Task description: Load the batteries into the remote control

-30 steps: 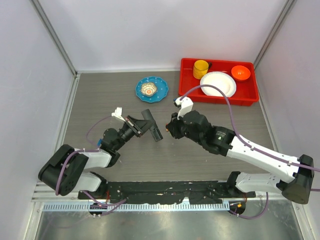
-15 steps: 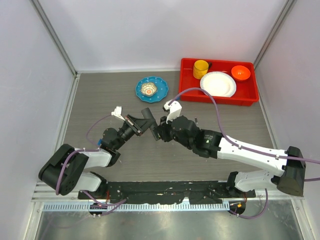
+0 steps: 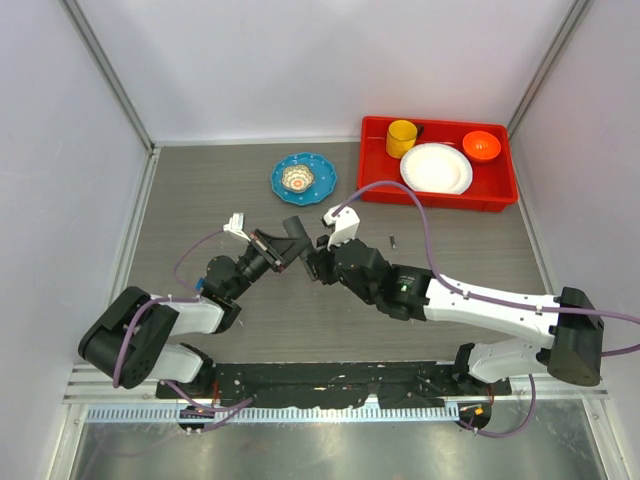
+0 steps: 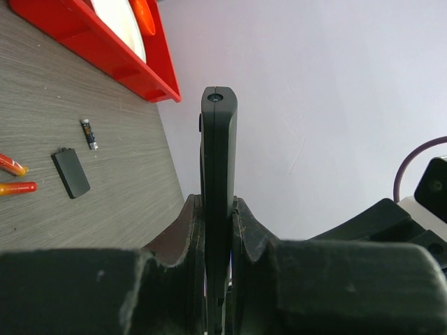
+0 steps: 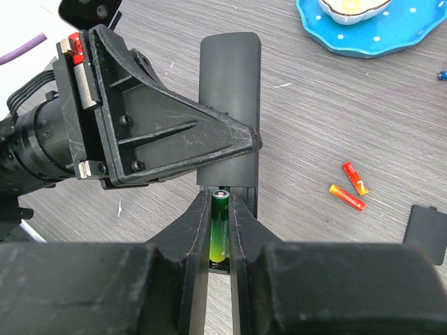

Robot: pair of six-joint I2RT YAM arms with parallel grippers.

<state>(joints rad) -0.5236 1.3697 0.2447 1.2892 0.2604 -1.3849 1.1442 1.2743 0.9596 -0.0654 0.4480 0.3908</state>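
We see the left end effector clamped tight on the remote control, gripping its lower part so the slim black bar juts out edge-on above the middle of the surface. The right end effector is pinched on a battery that looks green and yellow from its wrist camera. The battery's tip sits right at the near end of the remote control, though we cannot tell whether it touches. Two orange-red batteries lie loose on the surface close together, near a flat black piece. Farther back are a blue plate and a red tray
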